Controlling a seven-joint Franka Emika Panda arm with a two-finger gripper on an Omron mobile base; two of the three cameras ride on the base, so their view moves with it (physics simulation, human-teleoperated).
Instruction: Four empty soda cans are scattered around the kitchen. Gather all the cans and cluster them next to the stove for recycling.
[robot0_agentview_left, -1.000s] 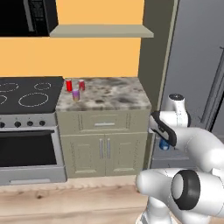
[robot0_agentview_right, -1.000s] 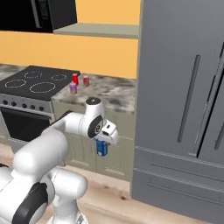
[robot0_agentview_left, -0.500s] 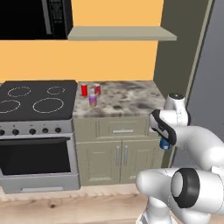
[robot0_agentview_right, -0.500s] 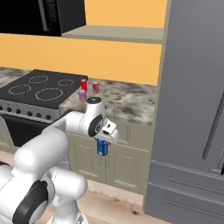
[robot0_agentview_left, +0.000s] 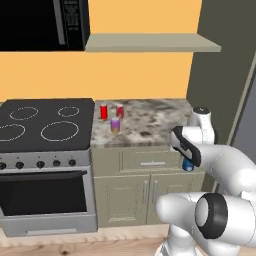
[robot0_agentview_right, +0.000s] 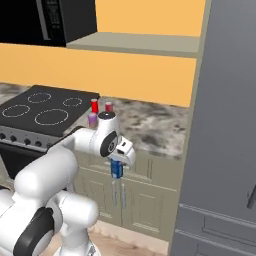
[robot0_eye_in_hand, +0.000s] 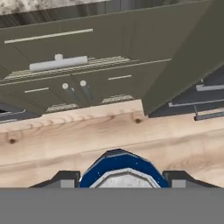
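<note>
A: Three cans already on the bench: two red cans (robot0_agentview_left: 103, 111) (robot0_agentview_left: 119, 110) side by side and the purple can (robot0_agentview_left: 115, 125) just in front, all close beside the stove (robot0_agentview_left: 45, 125). From the cluster the cooktop edge sits at about 9 o'clock.

B: And the fourth?

A: The blue can (robot0_agentview_right: 116, 170) is clamped in the gripper (robot0_agentview_right: 117, 169), fingers either side, hanging in front of the cabinet doors (robot0_agentview_left: 135, 192) and above the height of the bench (robot0_agentview_left: 160, 120) top. The hand view looks down past the can top (robot0_eye_in_hand: 121, 168) at the wood floor (robot0_eye_in_hand: 109, 131).

B: Risks from here?

A: As I judge it, I can reach in without lifting first. Go forward at this height and the can passes over the bench top. From the gripper the cluster lies at roughly 10 o'clock; a low or fast approach could bowl the purple can over, or push a red one onto the glass.

B: Anything else?

A: Releasing too high: an empty can tips easily and rolls.
</note>
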